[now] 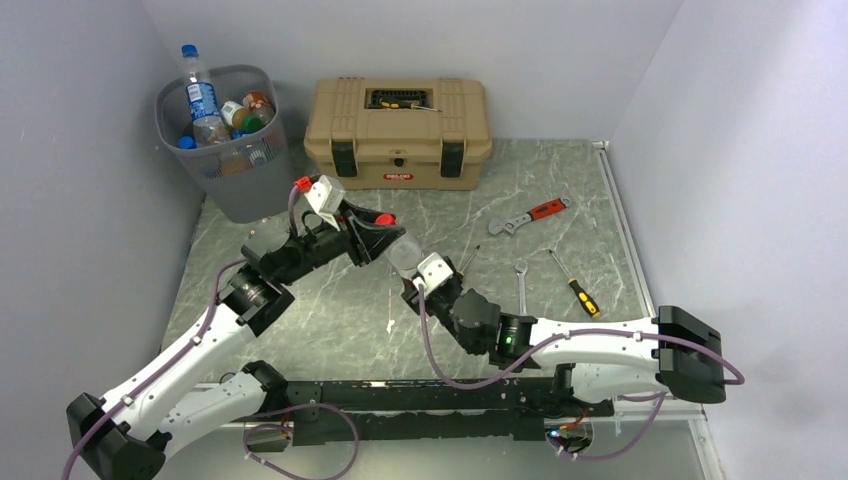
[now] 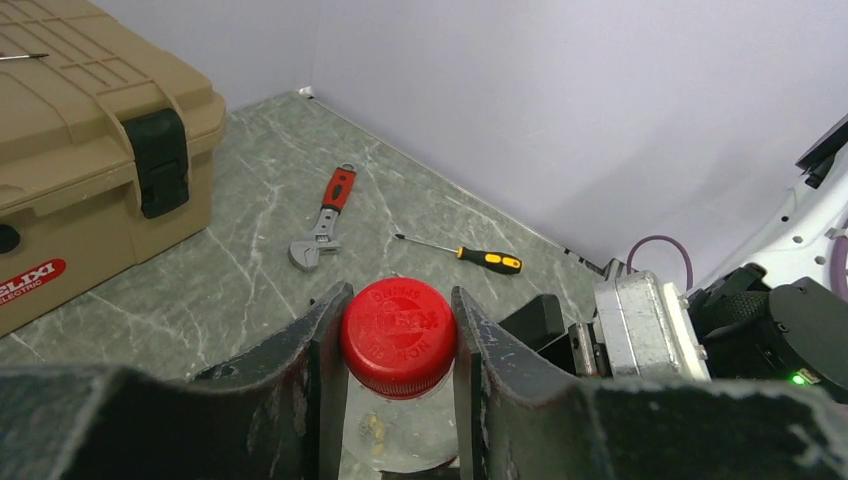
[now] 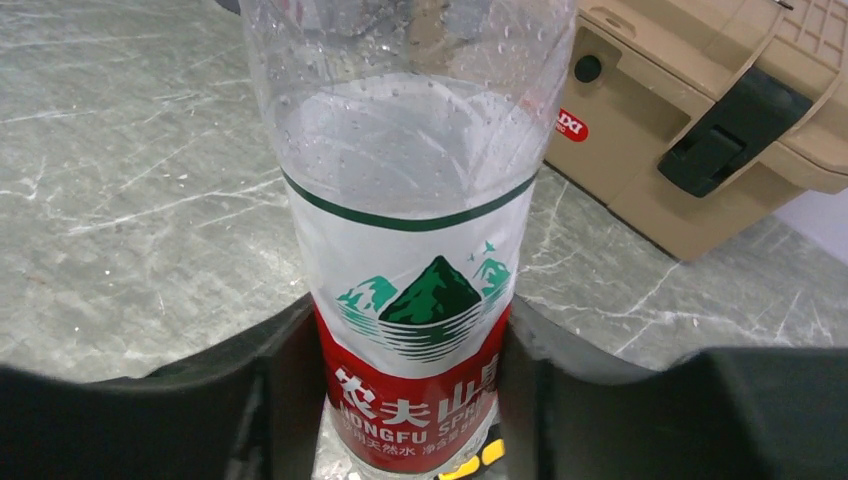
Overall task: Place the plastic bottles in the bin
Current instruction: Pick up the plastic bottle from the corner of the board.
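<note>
A clear bottle (image 1: 403, 251) with a red cap and a red-white label is between both grippers above the table's middle. My left gripper (image 1: 383, 226) is shut on its red cap (image 2: 398, 337), a finger on each side. My right gripper (image 1: 417, 274) is opening around the labelled body (image 3: 412, 300) lower down. The grey mesh bin (image 1: 232, 170) stands at the back left, to the left of and behind both grippers. It holds several bottles, and a blue-labelled one (image 1: 201, 98) sticks out of the top.
A tan toolbox (image 1: 398, 132) with black latches stands at the back centre, also in the left wrist view (image 2: 80, 150) and the right wrist view (image 3: 700, 120). A red-handled wrench (image 1: 530, 215), a small spanner (image 1: 521, 282) and a yellow-black screwdriver (image 1: 575, 285) lie to the right. Walls close in on both sides.
</note>
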Controlling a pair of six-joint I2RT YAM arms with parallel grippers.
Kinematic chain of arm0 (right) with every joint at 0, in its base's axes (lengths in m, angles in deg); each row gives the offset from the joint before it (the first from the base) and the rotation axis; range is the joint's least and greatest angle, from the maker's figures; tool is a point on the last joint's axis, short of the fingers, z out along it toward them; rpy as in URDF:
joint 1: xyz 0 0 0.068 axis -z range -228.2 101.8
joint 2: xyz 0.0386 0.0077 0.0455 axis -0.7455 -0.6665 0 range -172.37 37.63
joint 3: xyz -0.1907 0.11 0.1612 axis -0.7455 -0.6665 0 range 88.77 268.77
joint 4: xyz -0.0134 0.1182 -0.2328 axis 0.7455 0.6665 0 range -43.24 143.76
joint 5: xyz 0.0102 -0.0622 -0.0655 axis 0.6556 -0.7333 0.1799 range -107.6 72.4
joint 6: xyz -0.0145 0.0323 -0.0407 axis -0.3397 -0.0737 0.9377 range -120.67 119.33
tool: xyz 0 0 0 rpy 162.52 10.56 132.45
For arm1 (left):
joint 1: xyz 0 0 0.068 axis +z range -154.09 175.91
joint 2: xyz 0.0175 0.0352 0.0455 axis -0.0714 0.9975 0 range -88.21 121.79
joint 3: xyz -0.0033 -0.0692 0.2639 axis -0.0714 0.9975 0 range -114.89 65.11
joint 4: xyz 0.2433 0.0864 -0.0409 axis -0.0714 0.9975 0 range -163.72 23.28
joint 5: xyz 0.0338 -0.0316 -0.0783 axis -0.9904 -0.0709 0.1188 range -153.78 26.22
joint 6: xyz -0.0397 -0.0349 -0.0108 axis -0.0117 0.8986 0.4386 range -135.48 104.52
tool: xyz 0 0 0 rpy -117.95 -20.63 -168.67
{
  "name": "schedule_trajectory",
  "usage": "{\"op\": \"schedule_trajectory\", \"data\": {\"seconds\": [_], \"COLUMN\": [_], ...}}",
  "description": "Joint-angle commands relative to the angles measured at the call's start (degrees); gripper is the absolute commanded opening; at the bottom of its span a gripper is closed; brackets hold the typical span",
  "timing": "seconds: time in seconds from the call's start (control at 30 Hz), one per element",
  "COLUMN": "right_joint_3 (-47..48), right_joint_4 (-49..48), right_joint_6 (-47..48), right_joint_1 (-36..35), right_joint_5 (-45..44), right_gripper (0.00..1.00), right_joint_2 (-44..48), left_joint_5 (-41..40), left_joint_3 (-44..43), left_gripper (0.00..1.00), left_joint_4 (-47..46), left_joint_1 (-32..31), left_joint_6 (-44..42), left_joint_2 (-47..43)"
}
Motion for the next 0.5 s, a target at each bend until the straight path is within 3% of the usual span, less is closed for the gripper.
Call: {"op": "schedule_trajectory", "data": {"seconds": [0.0,0.1,0.3,0.47], "right_joint_3": [6.51,9.51,13.48,18.28], "right_joint_4": [3.19,9.27,20.52,33.26], "right_joint_6": [-3.57,-6.85,-13.62,-13.75], "right_joint_1": [-0.43,-0.43,-0.52,-0.52], "right_joint_5": [-0.27,2.76,5.84,9.88], "right_gripper": [0.69,0.98,1.00,1.00], "right_joint_2": [-0.06,0.78,6.18,14.03], "left_joint_5": [-2.21,-2.74,-8.99,-16.73], "left_joint_3": [-1.95,-2.70,-5.29,-10.41], "left_gripper": [0.00,0.00,0.00,0.00], "left_joint_4": [0.91,2.15,7.41,14.77], "left_joint_1": [0.21,0.17,0.19,0.17], "left_joint_6": [-0.56,-0.79,-3.68,-12.10], "left_joint_2": [0.25,0.30,-1.71,-3.74]}}
